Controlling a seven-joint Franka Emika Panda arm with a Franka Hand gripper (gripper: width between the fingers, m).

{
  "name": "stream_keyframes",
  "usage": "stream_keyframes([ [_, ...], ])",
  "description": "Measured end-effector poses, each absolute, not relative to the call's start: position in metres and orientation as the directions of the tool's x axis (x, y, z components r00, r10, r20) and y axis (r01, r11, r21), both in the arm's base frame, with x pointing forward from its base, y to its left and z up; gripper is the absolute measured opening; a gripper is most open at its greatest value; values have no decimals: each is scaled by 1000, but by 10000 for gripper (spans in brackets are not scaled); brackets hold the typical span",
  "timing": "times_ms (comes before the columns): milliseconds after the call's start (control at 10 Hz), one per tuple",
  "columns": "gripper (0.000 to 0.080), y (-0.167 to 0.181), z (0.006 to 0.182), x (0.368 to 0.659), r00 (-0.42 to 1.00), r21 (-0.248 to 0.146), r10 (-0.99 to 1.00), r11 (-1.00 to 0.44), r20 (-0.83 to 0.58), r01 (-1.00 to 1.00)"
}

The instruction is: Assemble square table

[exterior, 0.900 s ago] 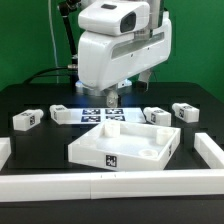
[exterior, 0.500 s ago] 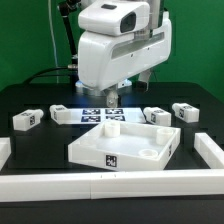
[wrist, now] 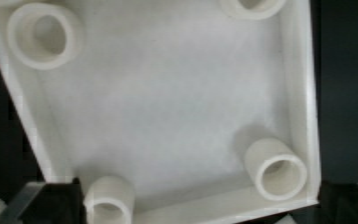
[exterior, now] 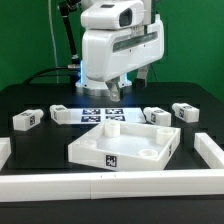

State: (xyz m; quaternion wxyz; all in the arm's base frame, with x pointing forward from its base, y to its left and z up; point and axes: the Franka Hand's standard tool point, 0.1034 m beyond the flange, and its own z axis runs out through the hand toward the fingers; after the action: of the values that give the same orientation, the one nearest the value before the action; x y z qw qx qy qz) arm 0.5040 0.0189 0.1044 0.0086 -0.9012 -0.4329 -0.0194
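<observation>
The end effector (exterior: 115,91) hangs wide open with nothing between its jaws, tucked under the arm's bulky white housing (exterior: 115,45) in the upper middle of the exterior view. It hovers above the marker board (exterior: 100,113), touching none of the parts.

Just in front of that board, in the middle of the frame, lies the top (exterior: 90,152). It is open side up, with a raised rim all round and a tag on its near wall. The wrist camera looks down into the top (wrist: 158,110). There I see a bare white floor with a round socket (wrist: 279,172) at each of the four corners. In the exterior view all four sockets show, one at each corner.

The legs lie loose on the black worktop (exterior: 40,140), in a rough row level with the board, and none stands in a socket. The left leg (exterior: 27,120) and the second leg (exterior: 62,114) are on the exterior view's left of the board. The third leg (exterior: 155,117) and the right leg (exterior: 184,111) are on its right. The third leg sits just behind the top's far right corner, and whether it touches I cannot tell. Each leg carries a tag.

A long white front bar (exterior: 110,183) runs along the bottom of the frame. A right bar (exterior: 210,150) and a left bar (exterior: 5,150) stand at the sides.
</observation>
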Motion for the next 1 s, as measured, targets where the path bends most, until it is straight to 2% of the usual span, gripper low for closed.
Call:
stream_keyframes([
  [100,650,23,94,495,622,33,780,-625,71,780],
  [200,650,29,86,490,626,35,776,-629,76,777],
  [500,650,27,86,490,627,29,775,-630,71,776],
  [600,650,30,84,489,617,41,783,-621,77,783],
  [700,650,45,74,481,553,102,826,-563,108,821],
  [800,650,56,61,466,514,112,850,-525,112,844],
  [1000,650,64,41,461,496,128,858,-511,134,850],
])
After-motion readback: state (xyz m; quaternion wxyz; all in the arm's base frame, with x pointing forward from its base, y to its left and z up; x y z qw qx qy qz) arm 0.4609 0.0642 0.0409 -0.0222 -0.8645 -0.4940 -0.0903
